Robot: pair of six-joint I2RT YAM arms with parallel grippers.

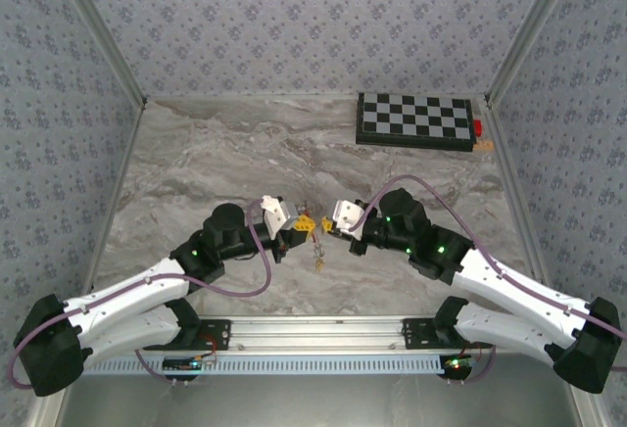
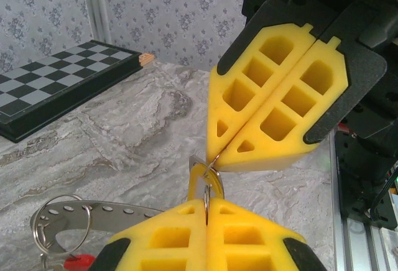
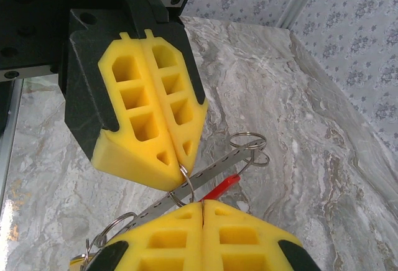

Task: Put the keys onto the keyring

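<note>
A: Anything cropped near the perforated grey metal strip [image 2: 118, 209]?
B: Just under its left end, a bright red piece [image 2: 79, 262], sliced by the bottom edge. Strip's right end tucked behind the yellow ribbed fingertips [image 2: 180, 221]. Right of that, a thin grey wire ring [image 2: 207, 195], mostly swallowed in their seam.
A: From the right wrist?
B: Beyond the strip's lower end, a yellow scrap [image 3: 79, 260] in the corner, cropped; key or not, impossible to say.
A: Overhead?
B: Strip and rings merged into one tiny dangling cluster [image 1: 316, 247]; too small to separate.

Bright, even, diffuse light; only faint shadows on the grey marbled desk [image 1: 216, 153]; the near blocky yellow fingers [image 2: 168, 240] look slightly soft.
</note>
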